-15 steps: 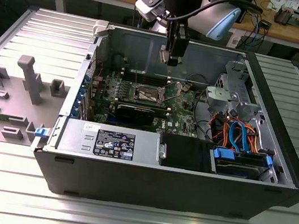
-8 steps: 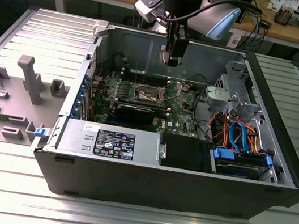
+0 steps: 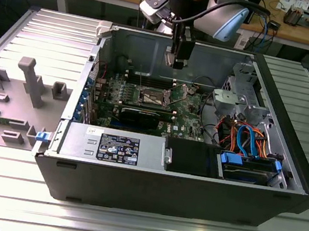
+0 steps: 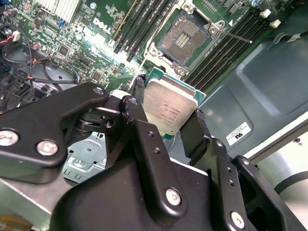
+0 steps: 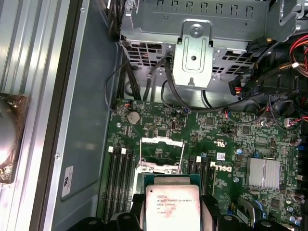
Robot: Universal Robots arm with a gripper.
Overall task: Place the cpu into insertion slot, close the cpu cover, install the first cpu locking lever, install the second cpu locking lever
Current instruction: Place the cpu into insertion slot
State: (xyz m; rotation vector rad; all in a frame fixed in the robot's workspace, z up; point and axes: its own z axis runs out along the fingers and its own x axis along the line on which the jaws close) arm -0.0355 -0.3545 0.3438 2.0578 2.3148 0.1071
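The gripper [image 4: 168, 100] is closed part-way, its two black fingers [image 4: 144, 115] clamping opposite edges of the cpu [image 4: 169, 109], whose dull silver top faces the camera in both wrist views. The cpu hangs in the air above the insertion slot [image 4: 185, 36], apart from it and tilted relative to it. The slot lies uncovered with its contact field exposed, on the green motherboard [image 5: 231, 144] inside the open computer case [image 3: 160, 187].

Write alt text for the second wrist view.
The gripper holds the cpu, its jaws on opposite edges, above the green motherboard and not yet in the empty insertion slot. Black memory slots run along both sides of the slot.
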